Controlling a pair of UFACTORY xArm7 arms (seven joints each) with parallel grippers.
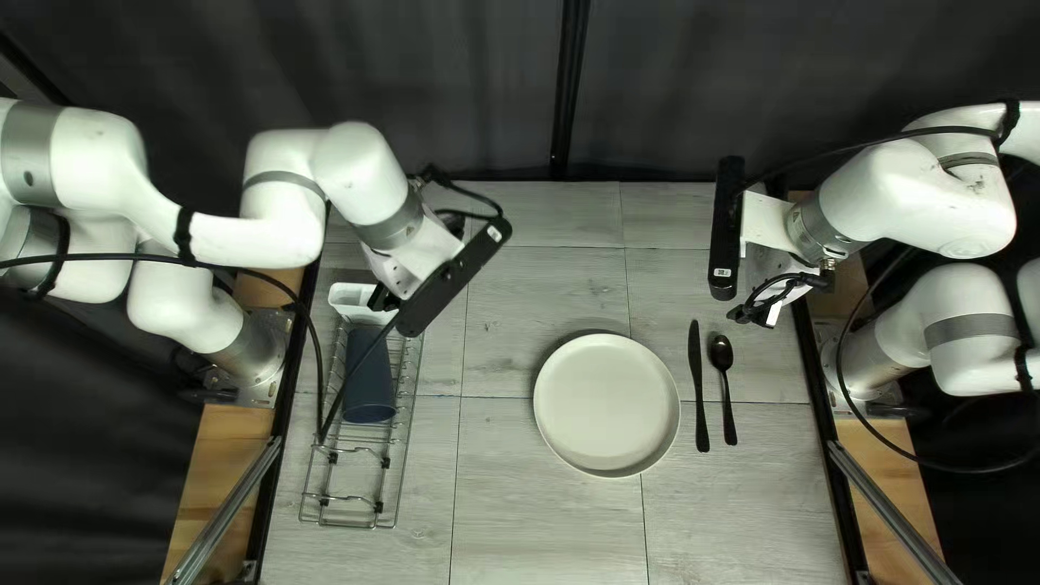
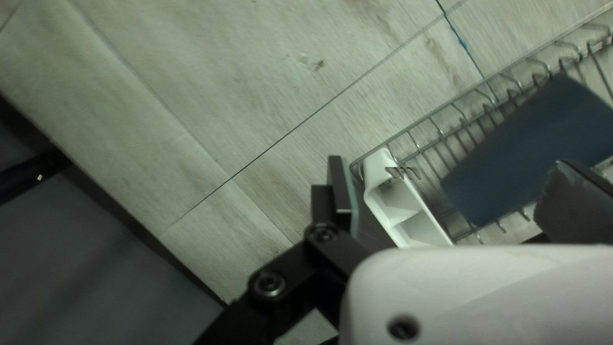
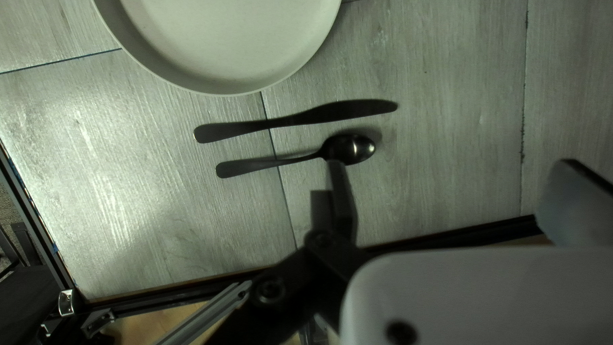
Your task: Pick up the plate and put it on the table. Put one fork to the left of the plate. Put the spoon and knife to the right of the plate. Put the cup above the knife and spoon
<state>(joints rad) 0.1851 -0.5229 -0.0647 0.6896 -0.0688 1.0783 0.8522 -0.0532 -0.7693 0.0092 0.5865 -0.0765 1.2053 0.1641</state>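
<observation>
Jaws parted wide and empty on both my left gripper (image 2: 450, 167) and right gripper (image 3: 450, 167); the fork comes next.

I judge the fork step in hand: the plate (image 3: 223, 38) lies ahead of the right jaws, with the knife (image 3: 300, 119) and spoon (image 3: 348, 149) nearer them, already on its right side. The fork (image 2: 403, 172) stands in the white holder (image 2: 408, 214), ahead of my left jaws and in the span between them. I need to line up, ease down and close on it without catching the holder's wall, then carry it to the plate's left. Only its thin metallic tines show; its handle is hidden. The cup (image 2: 527, 150), plain dark blue, lies on its side in the wire rack (image 2: 440, 128) beside the holder, probably my last pick.
</observation>
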